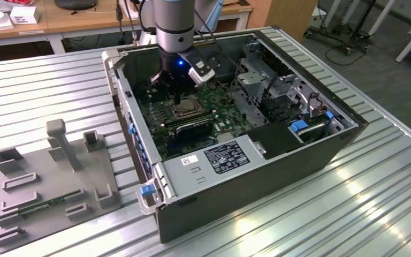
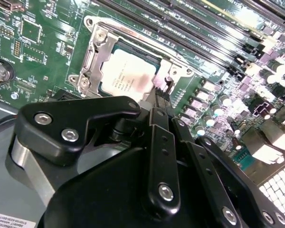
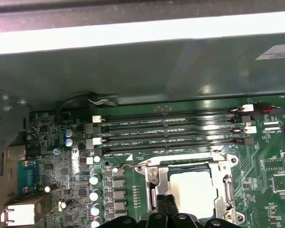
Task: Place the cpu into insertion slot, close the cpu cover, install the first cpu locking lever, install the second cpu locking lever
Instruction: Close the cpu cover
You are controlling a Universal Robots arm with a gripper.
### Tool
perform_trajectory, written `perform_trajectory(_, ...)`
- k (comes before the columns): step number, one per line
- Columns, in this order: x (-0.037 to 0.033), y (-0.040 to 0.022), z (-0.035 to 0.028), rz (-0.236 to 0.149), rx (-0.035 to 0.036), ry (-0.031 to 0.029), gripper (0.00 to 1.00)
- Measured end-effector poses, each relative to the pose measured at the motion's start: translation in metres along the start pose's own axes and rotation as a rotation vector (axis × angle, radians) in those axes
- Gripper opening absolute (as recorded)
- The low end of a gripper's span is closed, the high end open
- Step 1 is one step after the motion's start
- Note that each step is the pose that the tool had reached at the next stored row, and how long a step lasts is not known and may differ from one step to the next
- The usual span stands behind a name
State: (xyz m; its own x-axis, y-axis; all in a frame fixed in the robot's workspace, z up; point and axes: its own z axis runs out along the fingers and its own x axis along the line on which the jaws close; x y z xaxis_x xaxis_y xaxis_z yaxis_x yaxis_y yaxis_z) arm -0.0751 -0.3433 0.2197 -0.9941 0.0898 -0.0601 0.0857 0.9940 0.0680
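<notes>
In the second wrist view the cpu cover (image 2: 91,59) lies flat around the cpu (image 2: 128,76), which sits in the insertion slot (image 2: 135,47). Locking seems the step in hand: press low and steady, clear of the cpu. The tool (image 2: 162,97), fingers together and holding nothing, is at the slot's edge.

The exterior view looks down at a slant, from well back, onto the whole open computer case (image 1: 263,176) on the slatted bench (image 1: 48,91). Both wrist views sit close above the green motherboard (image 3: 61,161) inside it, looking past the black hand (image 2: 161,100) at differing angles. Both wrist views share the insertion slot (image 3: 154,183) and the long memory slots (image 3: 171,126) beside it.
</notes>
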Motion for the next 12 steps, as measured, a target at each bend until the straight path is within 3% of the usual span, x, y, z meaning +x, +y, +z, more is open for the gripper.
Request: perform_trajectory(12, -0.0206, 0.0018, 0.0015, 0.000, -0.0002, -0.0001, 0.11)
